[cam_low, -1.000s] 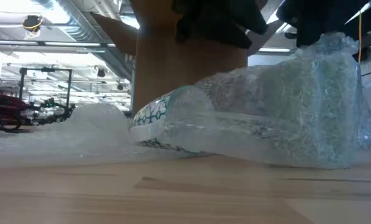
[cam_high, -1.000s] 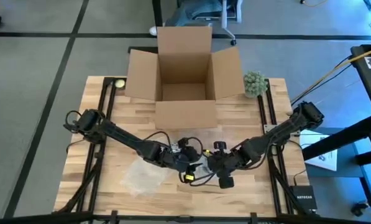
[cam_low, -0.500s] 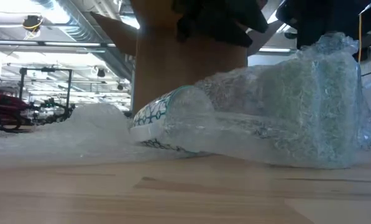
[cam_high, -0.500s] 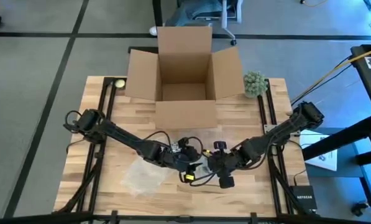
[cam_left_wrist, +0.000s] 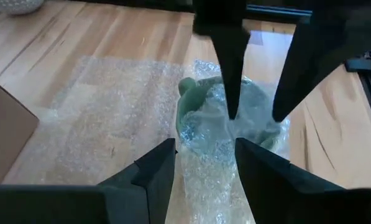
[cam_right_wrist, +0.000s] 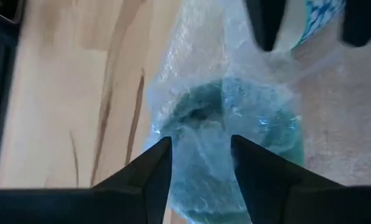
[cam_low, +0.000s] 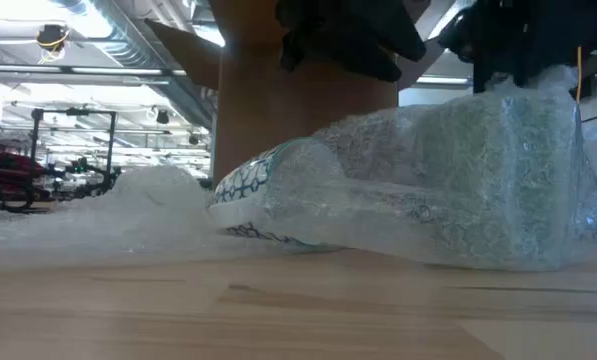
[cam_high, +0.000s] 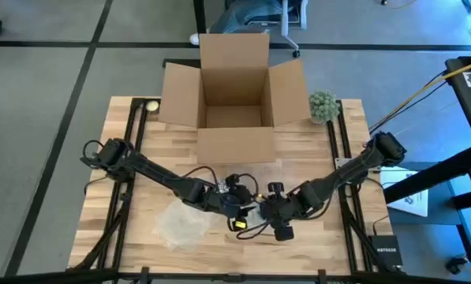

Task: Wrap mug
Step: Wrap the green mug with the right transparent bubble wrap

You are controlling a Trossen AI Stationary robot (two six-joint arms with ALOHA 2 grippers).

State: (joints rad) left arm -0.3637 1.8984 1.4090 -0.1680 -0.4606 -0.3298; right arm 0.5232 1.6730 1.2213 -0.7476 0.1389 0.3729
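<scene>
The green mug (cam_low: 268, 190) stands upright at the middle of the table, a patterned thing beside it toward the left of the low view. Clear bubble wrap (cam_low: 458, 170) covers most of it, and the rest of the sheet (cam_high: 180, 225) lies flat toward the table's left. My left gripper (cam_high: 239, 207) (cam_left_wrist: 205, 165) comes at the mug from the left and my right gripper (cam_high: 264, 211) (cam_right_wrist: 202, 165) from the right. Each is open, holding nothing, and the two face each other across the mug. My left gripper is open over a bunched strip of bubble wrap (cam_left_wrist: 204, 146), slanting down from the table's left. The strip runs on over the mug; how many layers it has I cannot tell. My right gripper is open above gathered bubble wrap (cam_right_wrist: 201, 140) at the mug's right, slanting down from the table's right. The wrap there lies over the mug's opening, and the mug rests on the table.
An open cardboard box (cam_high: 233, 87) stands at the far middle of the table. A green tufted ball (cam_high: 323, 105) sits to its right and a small pale ball (cam_high: 151, 105) to its left. Bare wood (cam_low: 298, 310) lies along the near edge.
My right gripper has gone a little toward the table's left edge and down. The bubble wrap's raised peak over the mug's right side has sunk and lies flatter. The mug has stayed where it was.
</scene>
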